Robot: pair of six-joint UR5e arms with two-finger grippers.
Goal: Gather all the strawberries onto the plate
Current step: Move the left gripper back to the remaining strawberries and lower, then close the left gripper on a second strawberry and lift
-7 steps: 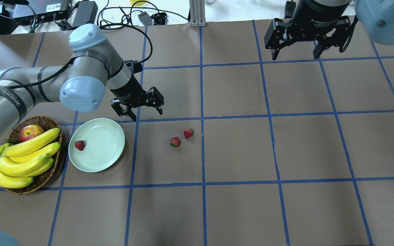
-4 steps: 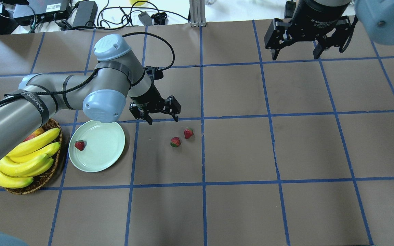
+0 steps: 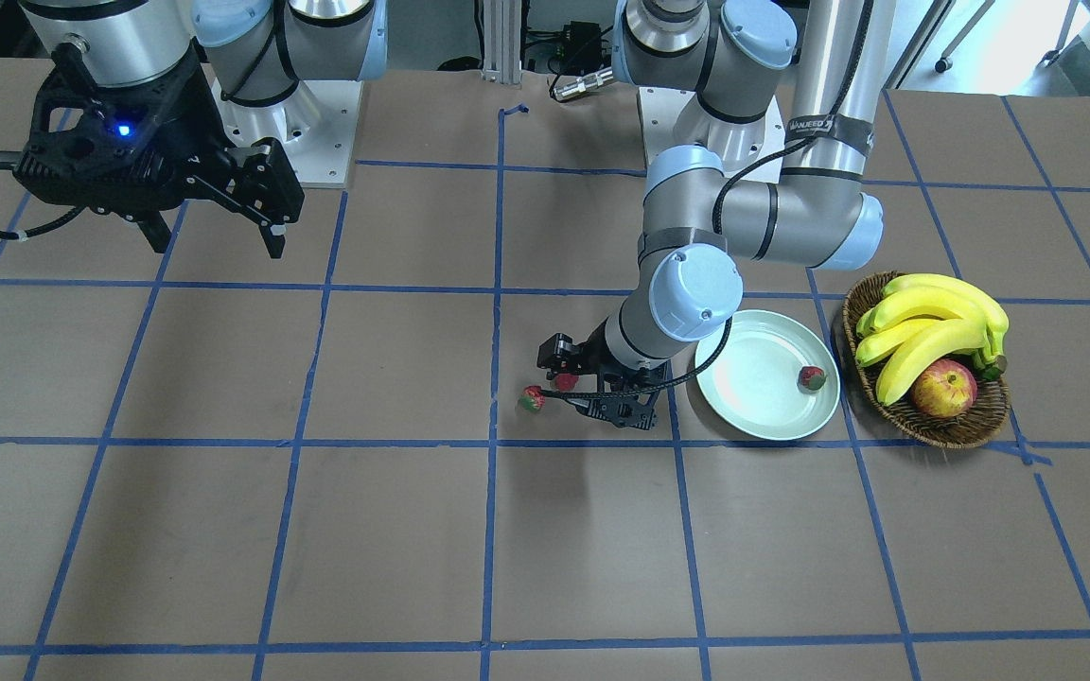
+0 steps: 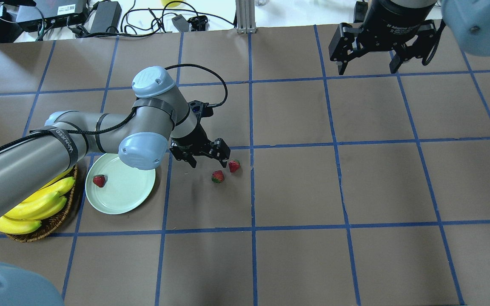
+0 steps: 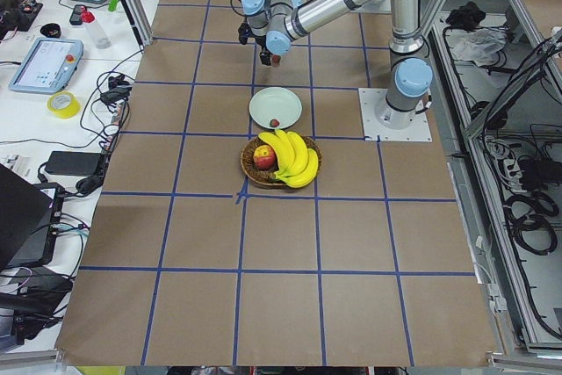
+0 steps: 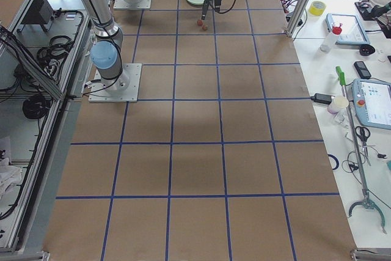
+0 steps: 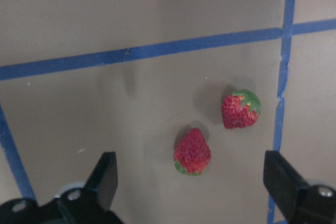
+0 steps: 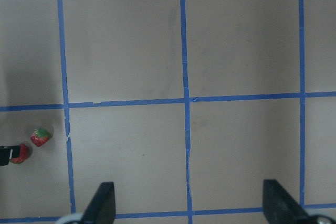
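Plated strawberry (image 4: 99, 180): lies in plate (image 4: 134, 193), near the rim; judged delivered.
Loose strawberries (image 4: 217, 176), (image 4: 234, 165): on table (image 4: 296, 191), side by side, well apart from plate.
Left gripper (image 4: 209, 163): fingers spread, empty, poised over the pair, likely to grasp one.
Right gripper (image 4: 368, 66): spread, empty, idle far off.

A robotics lab: a table (image 4: 296, 187) gridded with blue tape (image 4: 252, 199), loose cables (image 5: 525, 212) alongside, a control tablet (image 5: 44, 63) on a bench (image 5: 26, 116).

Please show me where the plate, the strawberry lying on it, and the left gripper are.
plate (image 4: 128, 187): overhead view, bare inner surface.
strawberry on the plate (image 4: 99, 180): overhead view, red body.
left gripper (image 4: 209, 164): overhead view, midway between its open jaws.
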